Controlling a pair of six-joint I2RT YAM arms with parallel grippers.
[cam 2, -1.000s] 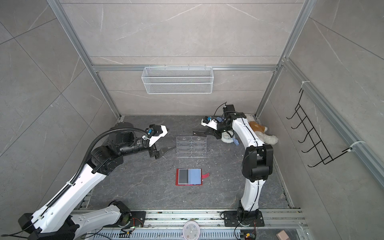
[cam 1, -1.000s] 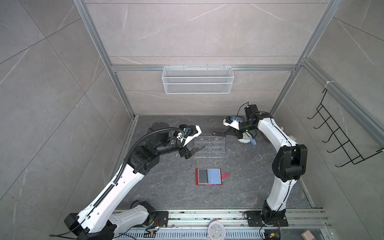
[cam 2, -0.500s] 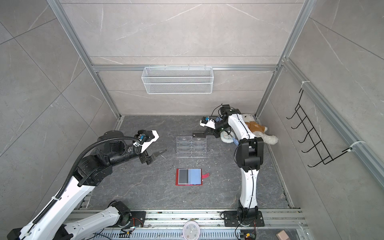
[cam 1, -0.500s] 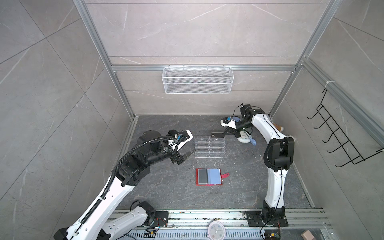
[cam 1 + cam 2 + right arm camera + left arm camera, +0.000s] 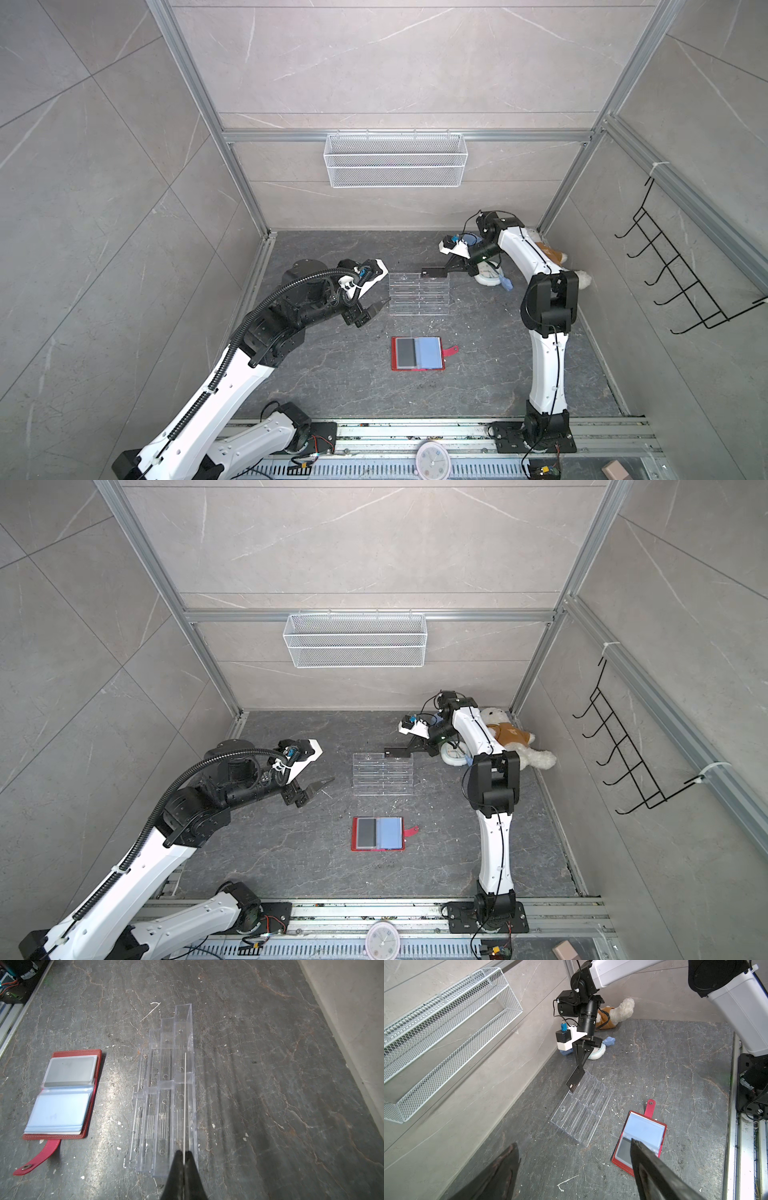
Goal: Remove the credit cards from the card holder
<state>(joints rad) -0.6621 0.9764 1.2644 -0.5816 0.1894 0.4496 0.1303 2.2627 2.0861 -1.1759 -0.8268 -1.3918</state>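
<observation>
The right fingers (image 5: 175,1169) pinch 1 credit card (image 5: 575,1080) edge-on over the stand (image 5: 164,1084), long axis along its tallest tier; the left fingers (image 5: 500,1172) gape empty; the card holder (image 5: 54,1136) lies open on the bench (image 5: 332,374).

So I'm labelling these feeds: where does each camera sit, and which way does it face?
Both top views: high at the front, looking down on the red card holder and acrylic stand; left arm and right arm show.
Left wrist: on that arm, looks out through the open left gripper toward the right gripper pinching a black card by the stand.
Right wrist: on that arm, looks along the shut right gripper and the edge-on card, across the stand.
Shared: every view shows holder and stand.
</observation>
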